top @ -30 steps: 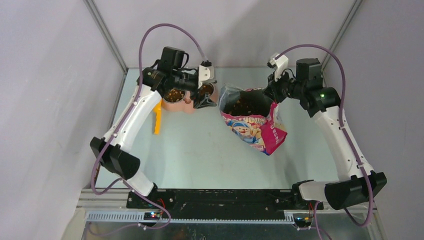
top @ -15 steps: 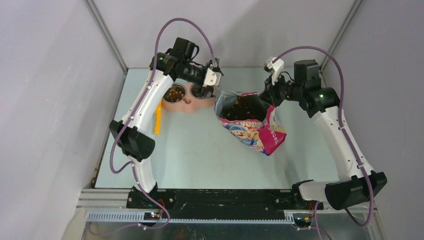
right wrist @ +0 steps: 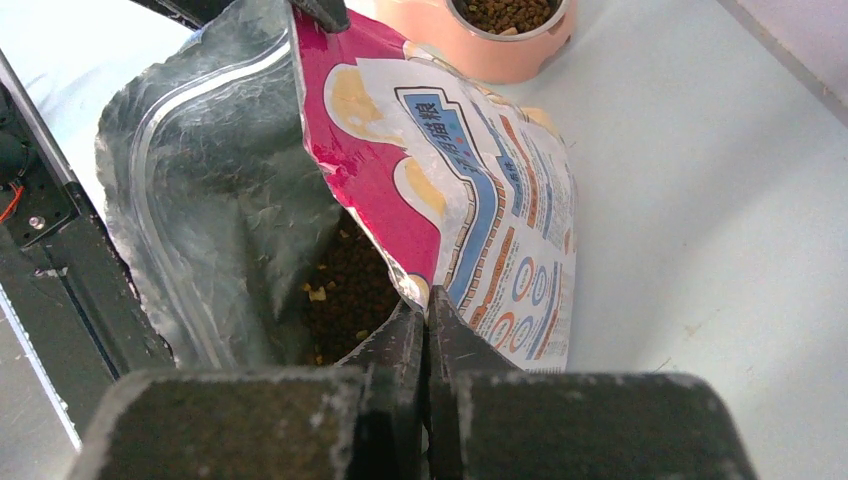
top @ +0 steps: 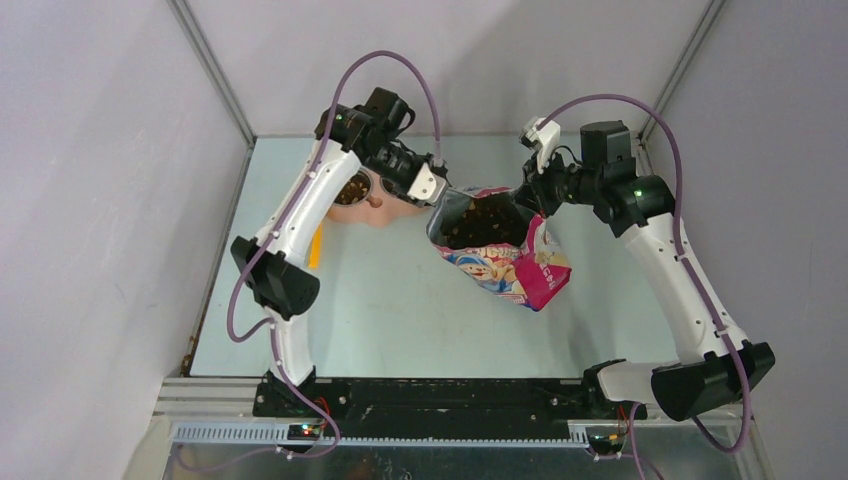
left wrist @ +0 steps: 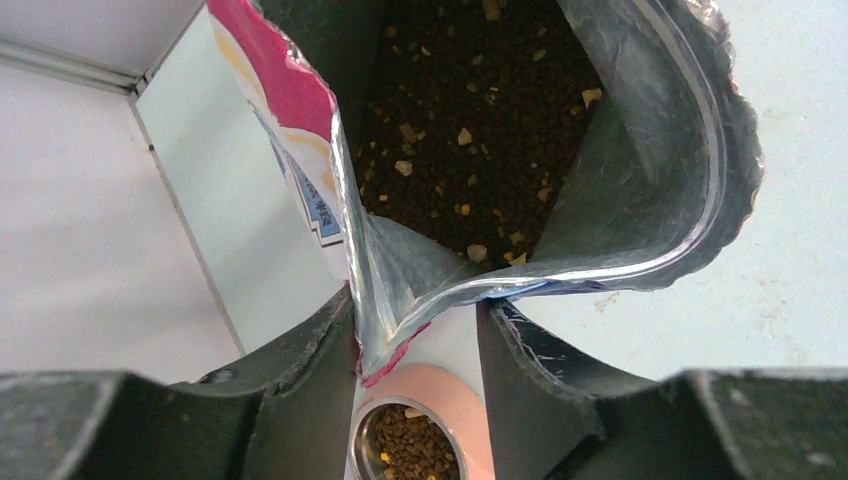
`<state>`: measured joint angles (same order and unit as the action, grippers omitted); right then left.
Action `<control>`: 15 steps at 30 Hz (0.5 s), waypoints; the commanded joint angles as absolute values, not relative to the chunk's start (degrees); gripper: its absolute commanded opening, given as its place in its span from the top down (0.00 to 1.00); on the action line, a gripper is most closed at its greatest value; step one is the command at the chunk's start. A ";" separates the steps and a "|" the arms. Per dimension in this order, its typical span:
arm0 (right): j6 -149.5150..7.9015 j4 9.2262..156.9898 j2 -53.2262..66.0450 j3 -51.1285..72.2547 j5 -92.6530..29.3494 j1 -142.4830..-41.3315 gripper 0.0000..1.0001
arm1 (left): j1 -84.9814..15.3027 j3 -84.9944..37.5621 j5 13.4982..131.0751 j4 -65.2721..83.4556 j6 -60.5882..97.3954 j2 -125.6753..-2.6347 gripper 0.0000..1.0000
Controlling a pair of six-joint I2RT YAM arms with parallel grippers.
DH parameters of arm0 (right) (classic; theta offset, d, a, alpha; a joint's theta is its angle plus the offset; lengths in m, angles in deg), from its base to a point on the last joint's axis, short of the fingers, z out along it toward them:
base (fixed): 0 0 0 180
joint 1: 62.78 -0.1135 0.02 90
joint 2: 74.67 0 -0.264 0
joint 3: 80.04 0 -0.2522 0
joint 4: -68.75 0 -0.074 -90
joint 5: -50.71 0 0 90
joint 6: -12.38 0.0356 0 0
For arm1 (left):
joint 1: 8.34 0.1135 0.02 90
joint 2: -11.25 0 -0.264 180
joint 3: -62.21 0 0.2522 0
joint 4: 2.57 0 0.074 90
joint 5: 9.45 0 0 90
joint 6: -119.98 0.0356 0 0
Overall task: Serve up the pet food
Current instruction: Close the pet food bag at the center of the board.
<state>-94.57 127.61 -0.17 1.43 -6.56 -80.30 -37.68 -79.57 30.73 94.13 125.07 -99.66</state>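
Note:
The pet food (left wrist: 470, 120) is dark-brown kibble that fills the open cartoon-printed bag (top: 505, 265) in the middle of the table. The bag's mouth faces the back. My right gripper (right wrist: 425, 300) is shut on the bag's right rim and holds it up. At the bag's left rim, my left gripper (left wrist: 415, 310) has its jaws apart. The bag's silver corner sits between them and touches one finger. The pink feeder (top: 385, 212) stands just left of the bag. Kibble lies in its steel bowl (left wrist: 410, 455), below my left gripper.
A yellow scoop (top: 316, 245) lies on the table in front of the feeder, partly under the left arm. Grey walls close in the table at the back and on both sides. The feeder (right wrist: 500, 40) also shows beyond the bag in the right wrist view.
My left gripper has turned at the bag's left rim, and its jaws have narrowed. The right gripper has kept its hold and drawn the bag's mouth slightly left.

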 commanded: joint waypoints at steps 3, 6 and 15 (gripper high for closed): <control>-93.87 124.12 -2.32 -2.63 -3.11 -80.94 1.00 | -39.33 -80.19 29.69 92.88 123.14 -99.58 0.55; -94.54 124.76 -2.91 -2.49 -2.37 -81.05 1.00 | -39.51 -79.61 29.83 89.15 117.15 -99.31 0.58; -95.38 126.57 -4.94 -3.82 -2.19 -81.24 0.91 | -40.18 -77.49 33.72 79.89 103.94 -97.65 1.00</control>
